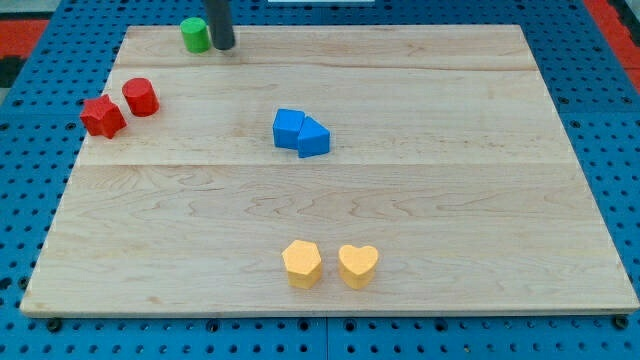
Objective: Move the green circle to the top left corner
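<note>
Green circle: far edge of board, short of the far-left corner.
My tip: bare rod, holding nothing, touching circle's right side.
Risk: off-centre push could slip circle over far edge.

no readable text, no labels, no brands, no numbers, no signs on anything shown

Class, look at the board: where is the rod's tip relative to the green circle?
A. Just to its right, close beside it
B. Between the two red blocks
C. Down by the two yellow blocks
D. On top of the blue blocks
A: my tip stands just on the view's right of the green circle, at the board's top edge.
</note>
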`<act>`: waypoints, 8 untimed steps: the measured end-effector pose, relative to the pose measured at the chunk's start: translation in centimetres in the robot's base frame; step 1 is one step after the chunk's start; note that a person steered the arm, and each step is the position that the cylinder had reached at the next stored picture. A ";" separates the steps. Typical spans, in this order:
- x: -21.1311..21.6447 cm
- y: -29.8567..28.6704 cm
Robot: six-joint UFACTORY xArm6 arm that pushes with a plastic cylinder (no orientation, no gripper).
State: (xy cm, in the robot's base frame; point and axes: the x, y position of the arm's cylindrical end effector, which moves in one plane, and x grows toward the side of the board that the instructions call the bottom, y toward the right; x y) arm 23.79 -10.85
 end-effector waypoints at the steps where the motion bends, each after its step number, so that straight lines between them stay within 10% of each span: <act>1: -0.1 4.3; 8: -3.9 -10.0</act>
State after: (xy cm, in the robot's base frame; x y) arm 19.86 -20.81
